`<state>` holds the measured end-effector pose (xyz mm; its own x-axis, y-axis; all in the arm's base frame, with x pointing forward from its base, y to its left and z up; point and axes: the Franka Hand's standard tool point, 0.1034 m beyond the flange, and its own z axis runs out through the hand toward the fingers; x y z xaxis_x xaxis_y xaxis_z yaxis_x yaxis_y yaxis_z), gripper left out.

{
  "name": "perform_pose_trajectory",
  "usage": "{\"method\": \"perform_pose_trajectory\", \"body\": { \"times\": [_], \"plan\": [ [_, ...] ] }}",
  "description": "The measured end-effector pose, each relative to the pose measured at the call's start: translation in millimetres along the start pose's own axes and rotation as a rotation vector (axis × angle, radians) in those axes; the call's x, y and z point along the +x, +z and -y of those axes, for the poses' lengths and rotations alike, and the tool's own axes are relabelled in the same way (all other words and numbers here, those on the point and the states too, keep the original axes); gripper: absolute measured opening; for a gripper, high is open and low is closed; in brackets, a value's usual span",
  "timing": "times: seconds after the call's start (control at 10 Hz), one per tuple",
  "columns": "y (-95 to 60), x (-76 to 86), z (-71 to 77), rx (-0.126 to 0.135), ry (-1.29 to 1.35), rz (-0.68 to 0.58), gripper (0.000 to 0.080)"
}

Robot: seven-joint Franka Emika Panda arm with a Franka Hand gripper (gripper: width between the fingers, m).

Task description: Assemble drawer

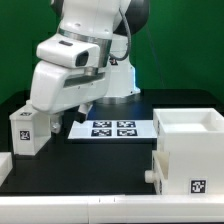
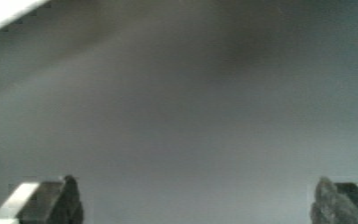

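Observation:
The drawer is a low white tray at the exterior view's right front, with a square tag and a small knob on its left end. The taller white casing stands to the right of it, its opening facing up; where the two meet is hard to tell. My gripper hangs low over the black table at the left, far from both. In the wrist view the gripper is open, its fingertips wide apart with nothing between them, over a blurred grey surface.
A small white block with a tag stands just left of the gripper. The marker board lies flat in the middle of the table. Another white piece shows at the left edge. The robot's white base stands behind.

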<state>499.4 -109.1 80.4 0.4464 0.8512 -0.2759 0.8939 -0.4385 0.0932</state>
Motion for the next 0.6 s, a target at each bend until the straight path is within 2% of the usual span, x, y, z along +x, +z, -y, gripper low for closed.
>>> {"method": "perform_pose_trajectory", "body": {
  "times": [0.1, 0.2, 0.3, 0.5, 0.6],
  "plan": [
    [-5.5, 1.4, -5.2, -0.019, 0.008, 0.028, 0.0649],
    [-4.7, 5.8, 1.9, -0.01, 0.029, 0.049, 0.0649],
    [-3.9, 11.4, 7.9, 0.013, 0.022, 0.1, 0.0649],
    [-2.9, 22.4, 15.9, 0.044, 0.022, 0.182, 0.0649],
    [0.0, 26.1, 17.9, 0.051, 0.008, 0.204, 0.0649]
  ]
}}
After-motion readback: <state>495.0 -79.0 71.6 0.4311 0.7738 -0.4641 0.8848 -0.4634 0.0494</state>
